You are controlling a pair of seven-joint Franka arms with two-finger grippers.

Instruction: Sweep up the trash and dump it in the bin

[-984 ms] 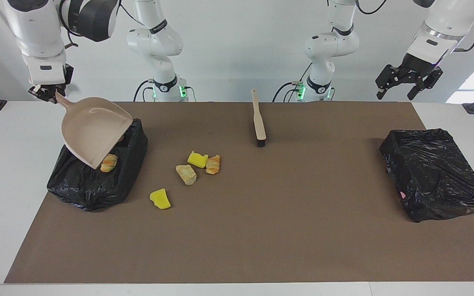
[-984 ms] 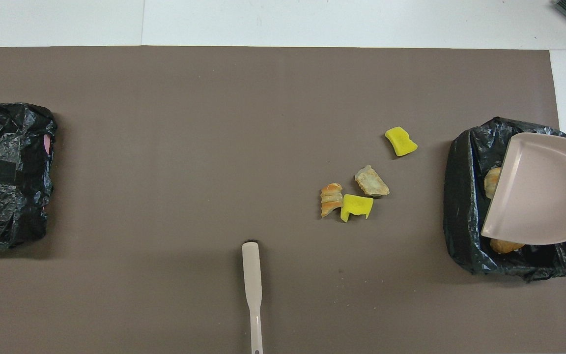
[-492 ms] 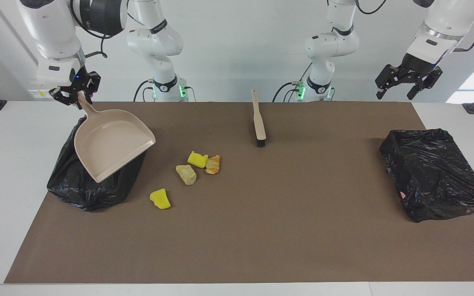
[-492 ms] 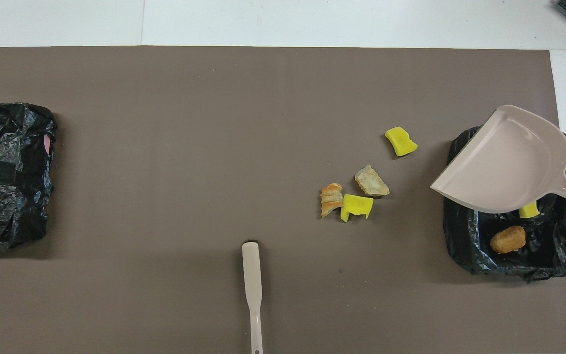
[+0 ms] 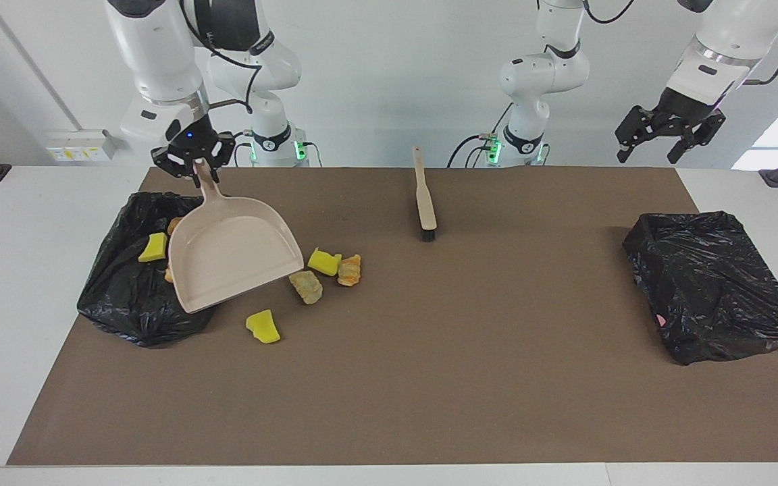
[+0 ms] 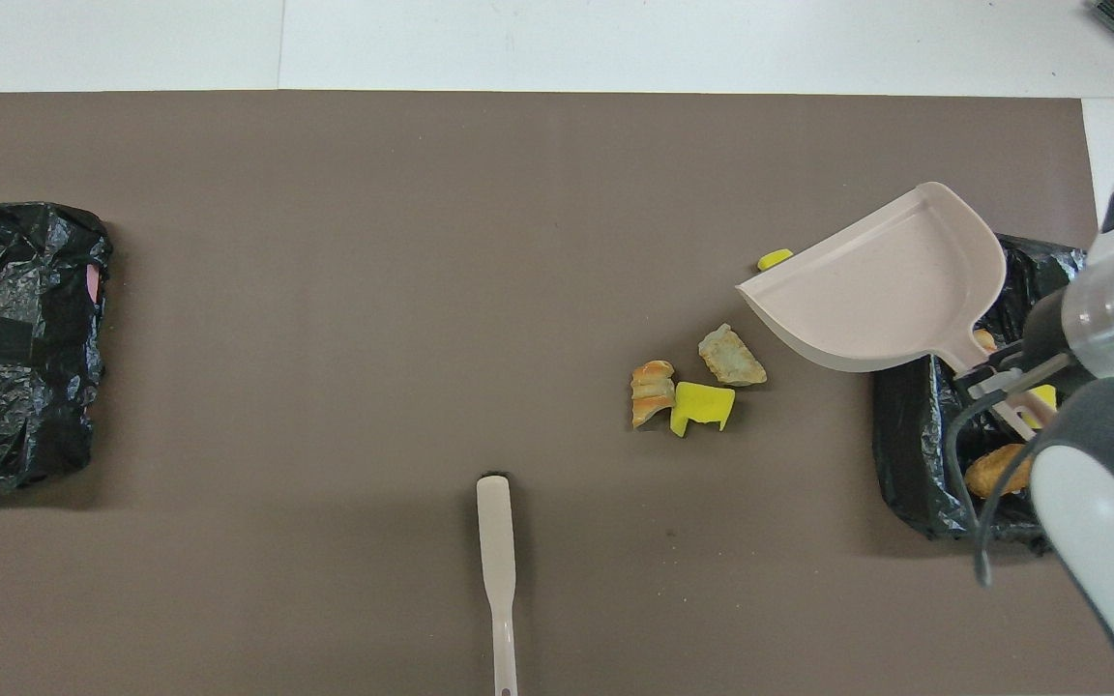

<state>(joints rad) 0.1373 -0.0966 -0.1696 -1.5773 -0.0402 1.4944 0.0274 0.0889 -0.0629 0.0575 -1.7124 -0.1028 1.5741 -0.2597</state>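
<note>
My right gripper [image 5: 194,166] is shut on the handle of the beige dustpan [image 5: 230,253], which hangs tilted over the black-bagged bin [image 5: 119,297] and the mat beside it. In the bin lie a yellow chunk [image 5: 153,248] and brown lumps [image 6: 997,471] of trash. On the mat by the pan's lip lie a tan lump [image 5: 306,287], a yellow chunk [image 5: 325,261], an orange-brown lump [image 5: 349,270] and another yellow chunk [image 5: 263,327]. The pan half hides that last chunk [image 6: 775,259] in the overhead view. My left gripper [image 5: 666,138] waits open, raised at its own end.
A beige brush [image 5: 424,196] lies on the brown mat near the robots, at the middle of the table. A second black-bagged bin [image 5: 713,283] stands at the left arm's end. White table borders the mat [image 5: 429,391].
The right gripper has carried the dustpan from a tipped pose over the bin toward the middle of the table. Trash inside the bin has come into view. The left arm has not moved.
</note>
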